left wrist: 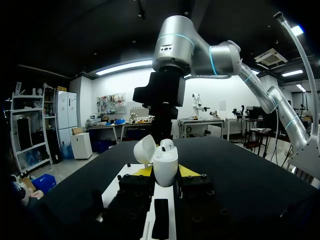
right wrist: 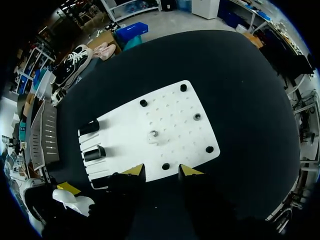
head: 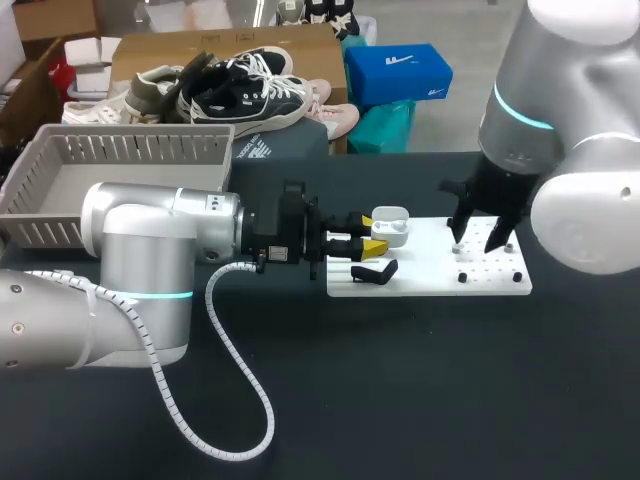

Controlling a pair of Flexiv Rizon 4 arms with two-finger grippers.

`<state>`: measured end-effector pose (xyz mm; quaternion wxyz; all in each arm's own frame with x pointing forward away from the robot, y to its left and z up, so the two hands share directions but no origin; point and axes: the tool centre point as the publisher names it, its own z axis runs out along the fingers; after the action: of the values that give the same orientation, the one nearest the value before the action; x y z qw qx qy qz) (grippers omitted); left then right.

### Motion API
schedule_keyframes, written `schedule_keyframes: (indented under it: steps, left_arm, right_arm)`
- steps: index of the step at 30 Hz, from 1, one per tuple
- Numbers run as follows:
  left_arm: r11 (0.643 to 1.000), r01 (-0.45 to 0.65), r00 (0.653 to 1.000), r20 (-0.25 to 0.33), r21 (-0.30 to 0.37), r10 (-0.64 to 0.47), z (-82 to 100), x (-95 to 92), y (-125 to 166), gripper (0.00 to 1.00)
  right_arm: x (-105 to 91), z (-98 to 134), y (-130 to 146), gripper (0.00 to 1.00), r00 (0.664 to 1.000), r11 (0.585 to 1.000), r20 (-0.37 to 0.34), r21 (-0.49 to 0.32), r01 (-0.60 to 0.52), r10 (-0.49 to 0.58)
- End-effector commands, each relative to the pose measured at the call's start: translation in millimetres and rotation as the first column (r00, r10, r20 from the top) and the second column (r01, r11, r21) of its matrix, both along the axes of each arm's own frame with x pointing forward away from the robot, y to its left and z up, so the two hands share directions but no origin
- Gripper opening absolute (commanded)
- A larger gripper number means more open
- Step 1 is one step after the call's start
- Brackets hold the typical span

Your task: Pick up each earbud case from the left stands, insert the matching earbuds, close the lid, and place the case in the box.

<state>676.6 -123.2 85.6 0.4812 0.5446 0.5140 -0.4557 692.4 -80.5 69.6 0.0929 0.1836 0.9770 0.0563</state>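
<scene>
One white earbud case (left wrist: 165, 160) is in play. It sits upright between the two yellow tips of the left gripper (head: 370, 234), which press on it from both sides, so the fingers are clamped at about the case's width. The case's rounded lid (left wrist: 144, 149) stands open, tipped back to one side. Something white pokes up from the top of the open case, but I cannot tell if it is an earbud. The held case hangs over the left end of the flat white perforated board (head: 430, 285), towards its far edge.

The board lies on the black table (head: 400, 380), right of the middle. On its left end are three black stands (right wrist: 94, 152), in a row from near to far, and all are bare. One small white earbud (right wrist: 153, 135) sits alone near the middle of the board. Five round black pegs (right wrist: 143, 103) are spread around it on the board's right part.

The right gripper (head: 480, 238) hangs above the right half of the board, pointing down. Its two yellow tips are spread apart with nothing between them. The earbud lies just ahead of them, untouched.

One grey slatted plastic box (head: 130, 131) stands at the far left of the table, well apart from the board.
</scene>
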Motion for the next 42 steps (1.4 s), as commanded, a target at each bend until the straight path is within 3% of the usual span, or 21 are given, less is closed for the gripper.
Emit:
schedule_keyframes:
  steps: [1, 23, 42]
  left_arm:
    - [1.0, -0.003, 1.0, 0.001, -0.002, 0.003, -0.3, -0.6, -0.1, 0.0]
    - [1.0, -0.003, 1.0, 0.001, -0.002, 0.003, -0.3, -0.6, -0.1, 0.0]
    - [1.0, -0.003, 1.0, 0.001, -0.002, 0.003, -0.3, -0.6, -0.1, 0.0]
  right_arm:
    - [7.5, -10.4, 5.0, 0.42, 1.0, 1.0, 0.001, -0.003, 0.007, -0.007]
    - [33.4, -23.5, 9.2, 0.41, 0.998, 0.998, -0.019, 0.012, 0.06, -0.06]
    - [39.5, -38.1, 9.3, 0.39, 0.996, 0.997, -0.053, -0.002, 0.078, -0.078]
